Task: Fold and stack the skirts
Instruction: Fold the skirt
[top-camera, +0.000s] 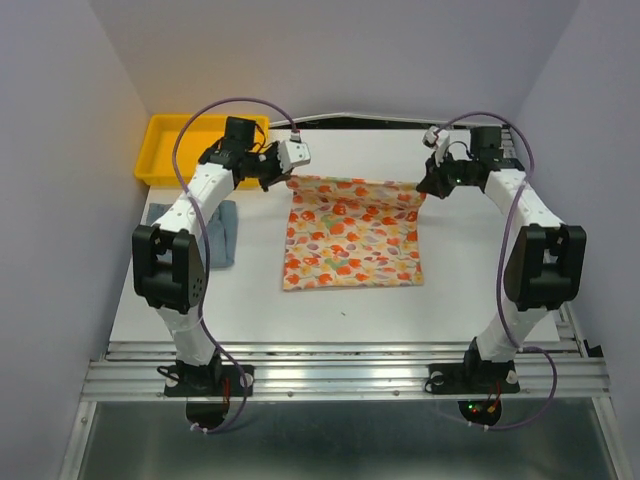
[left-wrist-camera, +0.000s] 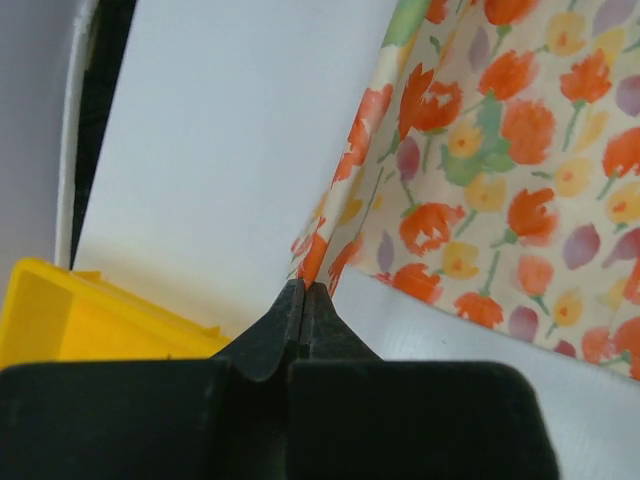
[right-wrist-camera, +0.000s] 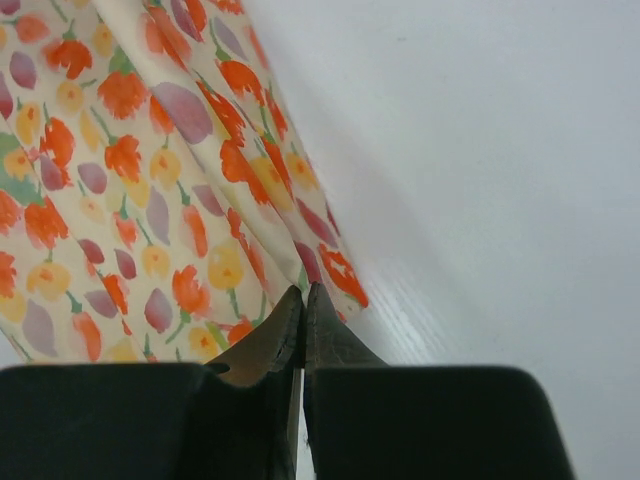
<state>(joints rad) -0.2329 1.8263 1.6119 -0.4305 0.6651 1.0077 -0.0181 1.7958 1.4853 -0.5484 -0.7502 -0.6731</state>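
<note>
Left end effector (left-wrist-camera: 303, 288), right end effector (right-wrist-camera: 303, 290) on floral skirt (top-camera: 352, 235) corners

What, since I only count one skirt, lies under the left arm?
A folded blue-grey skirt lies on the table there; the left arm covers its middle, so its full outline is hidden.

- The counter (top-camera: 480, 270) was white and plain, and a metal rail (top-camera: 350, 372) ran along its near edge.
- A cream floral skirt (top-camera: 352, 245) lay spread in the middle of the counter. Its near part was flat on the surface, while its far edge was lifted off the surface at both corners.
- A light blue-grey skirt (top-camera: 224, 240) lay at the left side, apart from the floral skirt and partly hidden behind the left arm (top-camera: 185, 225).
- A yellow tray (top-camera: 160, 178) stood at the far left corner, just behind the blue-grey skirt.
</note>
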